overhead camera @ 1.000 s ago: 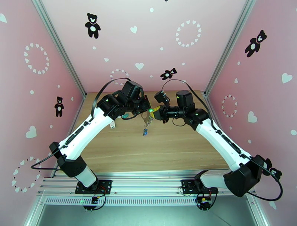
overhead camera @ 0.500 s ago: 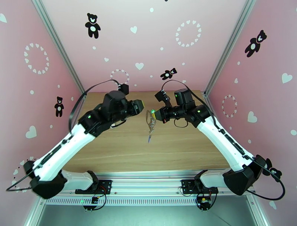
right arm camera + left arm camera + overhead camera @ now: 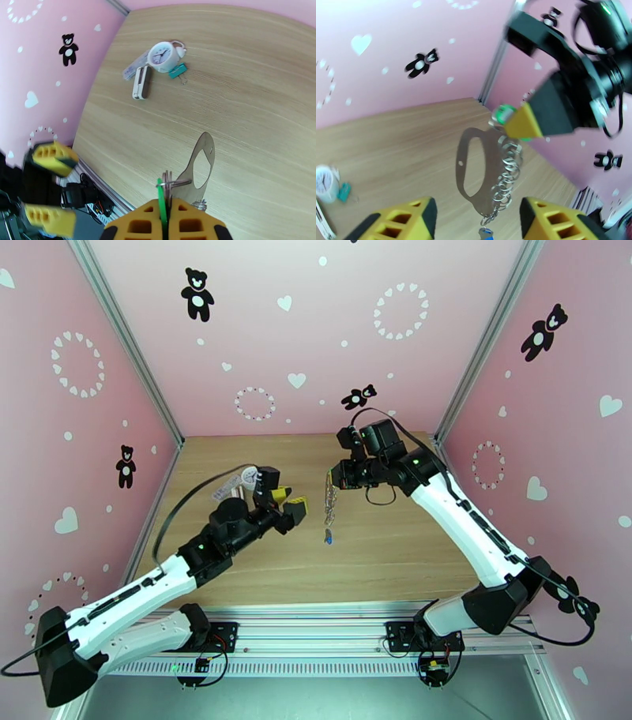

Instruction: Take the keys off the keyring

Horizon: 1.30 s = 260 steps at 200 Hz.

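Two grippers share this job, and the left one is yours to place. Your left gripper (image 3: 289,503) hangs with its yellow pads (image 3: 401,223) spread wide and nothing between them, and the clock charm (image 3: 250,477) lies on the table (image 3: 379,556) at about its 10 o'clock. At its 3 o'clock in the top view the keyring (image 3: 472,169) dangles, apparently clear of the wood. The row of metal rings (image 3: 508,167) faces the right arm, and the blue key (image 3: 486,233) hangs on a short chain at the 6 o'clock end. At the 12 o'clock end your right gripper (image 3: 165,221) is clamped tight on the green key (image 3: 160,197) by its tag, so the whole holder hangs from that one pinch. The step in hand looks like a pull-apart. Bring the left pads in from 9 o'clock onto the flat silver plate beside the cut-out, not onto the loose rings, which would likely slip and bunch. The plate hangs free and may swing or twist on contact, so come in slowly and square to its face. Close firmly, then draw away in line with the green key's ring rather than across it.
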Each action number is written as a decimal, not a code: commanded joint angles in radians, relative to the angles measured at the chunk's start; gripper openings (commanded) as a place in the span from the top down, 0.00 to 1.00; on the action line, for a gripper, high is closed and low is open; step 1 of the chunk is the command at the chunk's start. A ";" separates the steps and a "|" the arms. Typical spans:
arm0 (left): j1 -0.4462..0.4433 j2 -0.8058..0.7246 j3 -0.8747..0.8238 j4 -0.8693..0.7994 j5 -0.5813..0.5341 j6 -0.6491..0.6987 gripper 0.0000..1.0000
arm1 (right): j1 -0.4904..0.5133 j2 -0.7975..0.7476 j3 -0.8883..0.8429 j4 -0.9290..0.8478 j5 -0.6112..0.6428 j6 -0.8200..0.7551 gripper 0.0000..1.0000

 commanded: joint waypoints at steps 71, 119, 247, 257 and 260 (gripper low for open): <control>-0.065 0.310 0.031 0.396 -0.140 0.076 0.19 | 0.040 0.019 0.067 0.018 0.081 0.185 1.00; -0.065 0.423 0.112 0.418 -0.157 0.070 0.30 | 0.042 0.014 0.067 0.016 0.061 0.190 1.00; -0.065 0.473 0.138 0.419 -0.261 0.068 0.95 | 0.042 -0.002 0.067 0.002 0.061 0.159 0.96; -0.065 0.467 0.136 0.418 -0.266 0.070 0.99 | 0.042 -0.005 0.066 0.002 0.067 0.156 0.94; -0.064 0.467 0.135 0.419 -0.267 0.071 1.00 | 0.042 -0.005 0.067 0.000 0.069 0.156 0.93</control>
